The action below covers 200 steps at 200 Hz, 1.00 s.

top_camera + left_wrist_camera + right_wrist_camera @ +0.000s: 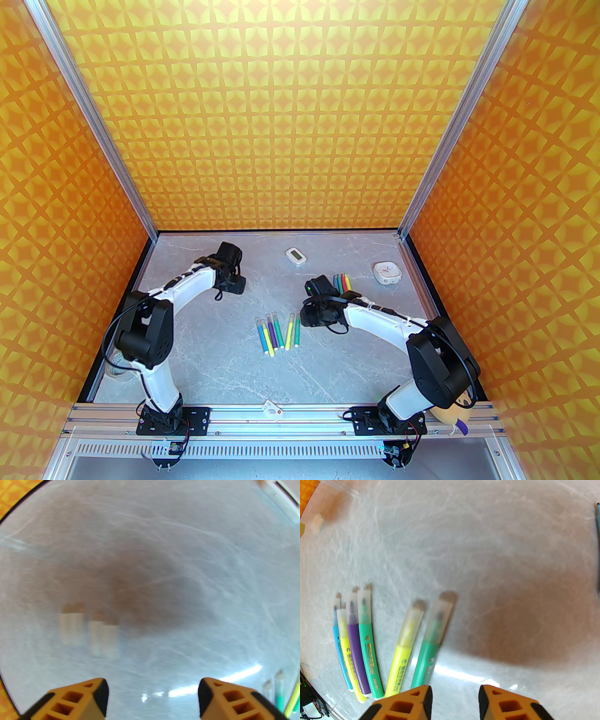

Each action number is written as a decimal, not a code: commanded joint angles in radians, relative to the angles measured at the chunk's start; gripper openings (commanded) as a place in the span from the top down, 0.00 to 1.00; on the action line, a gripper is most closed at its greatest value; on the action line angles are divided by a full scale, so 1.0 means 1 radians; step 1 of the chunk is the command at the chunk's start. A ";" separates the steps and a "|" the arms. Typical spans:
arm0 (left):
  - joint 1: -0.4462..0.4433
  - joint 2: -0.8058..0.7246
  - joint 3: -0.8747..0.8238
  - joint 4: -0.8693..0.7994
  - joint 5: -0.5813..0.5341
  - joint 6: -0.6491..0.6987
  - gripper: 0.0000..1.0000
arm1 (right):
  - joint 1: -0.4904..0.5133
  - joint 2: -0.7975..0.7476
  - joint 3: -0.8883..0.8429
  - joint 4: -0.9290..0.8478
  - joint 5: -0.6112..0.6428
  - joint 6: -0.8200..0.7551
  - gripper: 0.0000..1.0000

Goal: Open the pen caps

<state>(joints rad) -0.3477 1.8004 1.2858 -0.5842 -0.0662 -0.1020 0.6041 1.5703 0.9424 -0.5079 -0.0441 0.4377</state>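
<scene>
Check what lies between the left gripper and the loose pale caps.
Nothing: the left wrist view shows bare table between left gripper and pale caps.

Glossy marbled table, frosted plastic pen caps

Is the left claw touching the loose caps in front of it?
Apart. In the left wrist view, bare table separates the open left claw from the pen caps.

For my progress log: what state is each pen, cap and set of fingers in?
Six central slim bright-barrelled marker pens: capped, lying flat.
Four pale translucent loose caps: off, lying flat.
Four far coloured pens: caps too small to tell.
Left fingers: open, empty.
Right fingers: open, empty.
</scene>
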 commanded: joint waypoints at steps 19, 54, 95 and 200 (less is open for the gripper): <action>-0.007 -0.098 -0.133 0.244 0.186 -0.007 0.23 | 0.057 -0.002 -0.016 0.006 0.054 0.095 0.61; -0.004 -0.139 -0.200 0.333 0.244 -0.020 0.21 | 0.090 0.038 0.009 -0.014 0.070 0.127 0.61; 0.005 -0.197 -0.272 0.430 0.294 -0.031 0.20 | 0.114 0.087 0.037 -0.021 0.066 0.149 0.61; 0.035 -0.301 -0.361 0.489 0.298 -0.013 0.19 | 0.139 0.199 0.093 -0.041 0.084 0.169 0.63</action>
<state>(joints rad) -0.3309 1.5372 0.9432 -0.1215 0.2134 -0.1215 0.7387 1.7489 1.0119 -0.5198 0.0120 0.5880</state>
